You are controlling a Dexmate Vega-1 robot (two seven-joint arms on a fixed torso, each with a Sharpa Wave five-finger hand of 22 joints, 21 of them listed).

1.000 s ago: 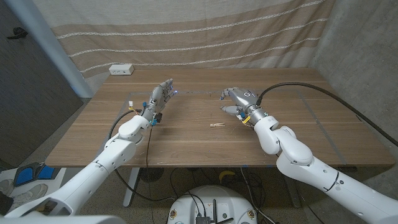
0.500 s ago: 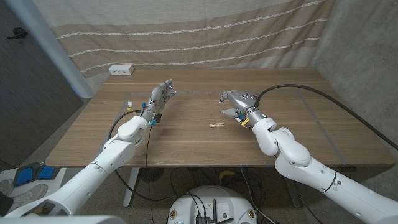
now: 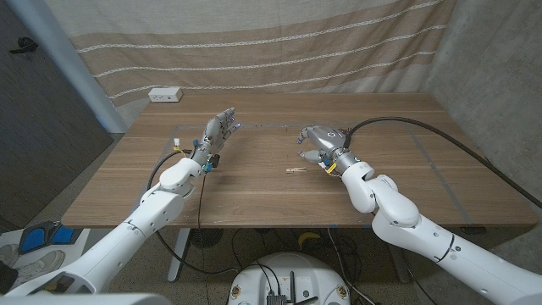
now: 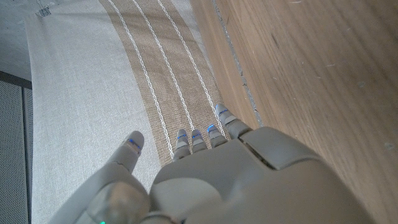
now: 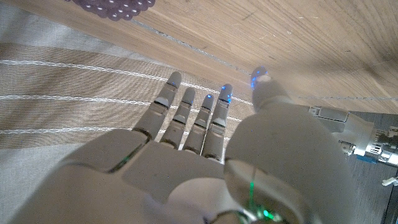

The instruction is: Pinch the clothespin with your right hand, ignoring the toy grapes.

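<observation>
A small pale wooden clothespin (image 3: 295,170) lies on the table (image 3: 254,191) near its middle. My right hand (image 3: 315,142) hovers just behind and to the right of it, fingers apart and holding nothing. In the right wrist view that hand (image 5: 205,155) has its fingers spread, and purple toy grapes (image 5: 113,6) lie on the wood beyond the fingertips. My left hand (image 3: 218,130) is raised over the table's left half, fingers stretched out and empty. The left wrist view has the left hand (image 4: 236,174) pointing toward the curtain.
A white box (image 3: 164,95) sits at the table's back left corner. A striped curtain (image 3: 271,51) hangs behind the table. A small white connector (image 3: 178,141) with a black cable lies near the left arm. A concrete wall stands to the right.
My right hand has come down a little, closer to the table. The left hand and the clothespin have not moved.
</observation>
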